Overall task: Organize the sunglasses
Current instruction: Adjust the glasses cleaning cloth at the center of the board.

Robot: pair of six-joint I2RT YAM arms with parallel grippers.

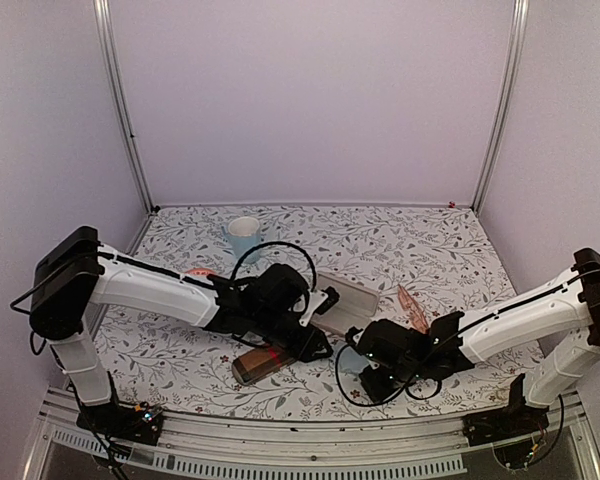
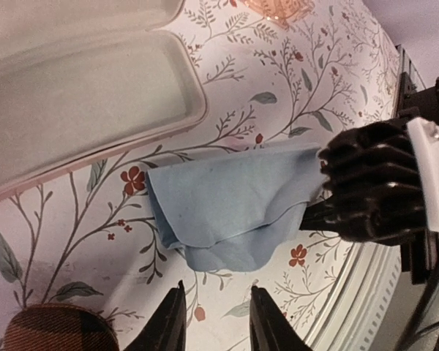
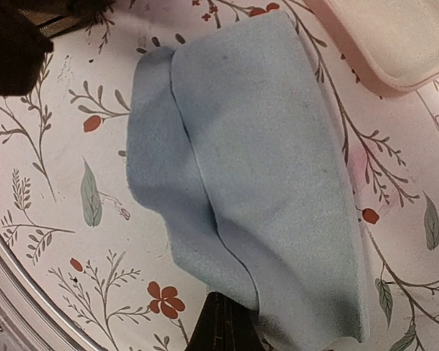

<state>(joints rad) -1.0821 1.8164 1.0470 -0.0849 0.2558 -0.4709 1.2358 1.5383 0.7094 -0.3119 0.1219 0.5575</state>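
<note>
Pinching the blue cloth (image 3: 263, 146) in my clenched right gripper (image 3: 223, 311), left gripper (image 2: 216, 311) parted and empty beside it; I should lift gently, clear of the pink case (image 2: 95, 95)

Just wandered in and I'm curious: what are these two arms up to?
The right hand pinches one edge of a folded blue cloth beside an open pink case. The left hand hovers close by, slightly open and empty. A pale-framed pair of sunglasses lies nearby, untouched.
</note>
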